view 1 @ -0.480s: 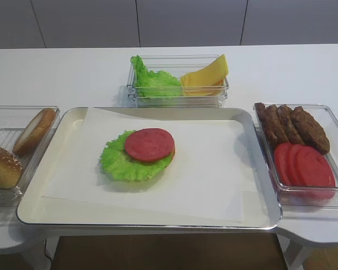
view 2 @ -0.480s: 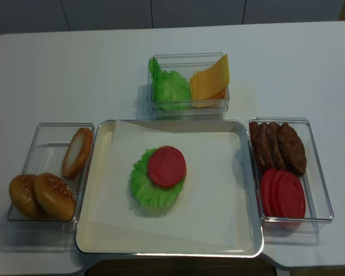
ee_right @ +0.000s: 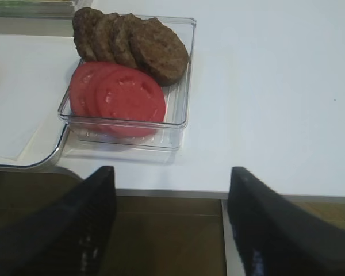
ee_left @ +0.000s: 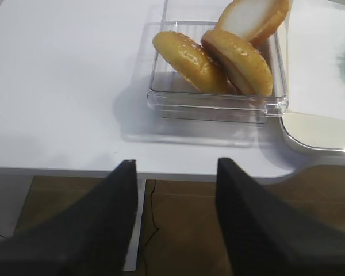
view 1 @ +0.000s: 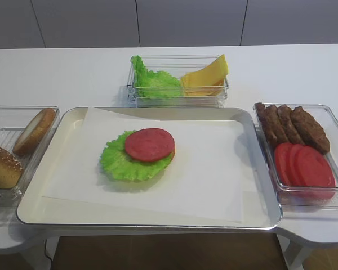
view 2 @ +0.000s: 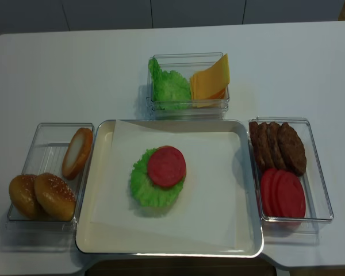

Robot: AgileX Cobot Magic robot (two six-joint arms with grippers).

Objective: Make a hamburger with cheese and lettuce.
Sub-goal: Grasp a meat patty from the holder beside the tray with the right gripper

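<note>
Nothing moved since the earlier frame. Hamburger [view 2: 160, 177] sits mid-tray [view 2: 100, 230] on paper: lettuce, tomato disc on top. Cheese [view 2: 210, 80] and spare lettuce [view 2: 168, 86] share the far bin. Right tool [ee_right: 171, 227] spread wide, empty, off the tabletop [ee_right: 276, 103] edge; left tool [ee_left: 175, 221] likewise parted, empty.

We list a tray [view 2: 98, 172] at the table's centre, paper [view 2: 213, 190] laid in it, the hamburger [view 2: 160, 175] on the paper left of centre. Behind the tray: one bin [view 2: 187, 106] with lettuce [view 2: 168, 87] left, cheese [view 2: 210, 80] right. Left of the tray: a bin [view 2: 43, 146] of buns [view 2: 43, 195]. Right: a bin [view 2: 319, 172] holding patties [view 2: 279, 146] (rear) and tomato slices [view 2: 283, 192] (front).
</note>
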